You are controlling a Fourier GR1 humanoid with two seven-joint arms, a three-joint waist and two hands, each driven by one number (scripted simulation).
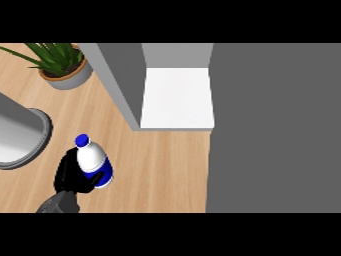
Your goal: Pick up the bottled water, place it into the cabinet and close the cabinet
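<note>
Wooden counter [158, 165] — bottled water [93, 160] upright, left robot hand [73, 175] curled round its lower left side.

Only one view on my end: the head view, looking steeply down onto the wooden table [165, 165], with no second view to share coverage with. My left forearm comes in from the lower edge and the left hand [71, 175] sits low and left in the view, fairly close to the camera. Ahead of the hand and to its right, the open cabinet [177, 97] reaches the top edge. Its grey door [284, 127] fills only the right part of the view. Ahead of the hand to its left, a potted plant [61, 65] marks the far corner. Just left of the hand, a grey cylinder [10, 135] is cut by the edge.
</note>
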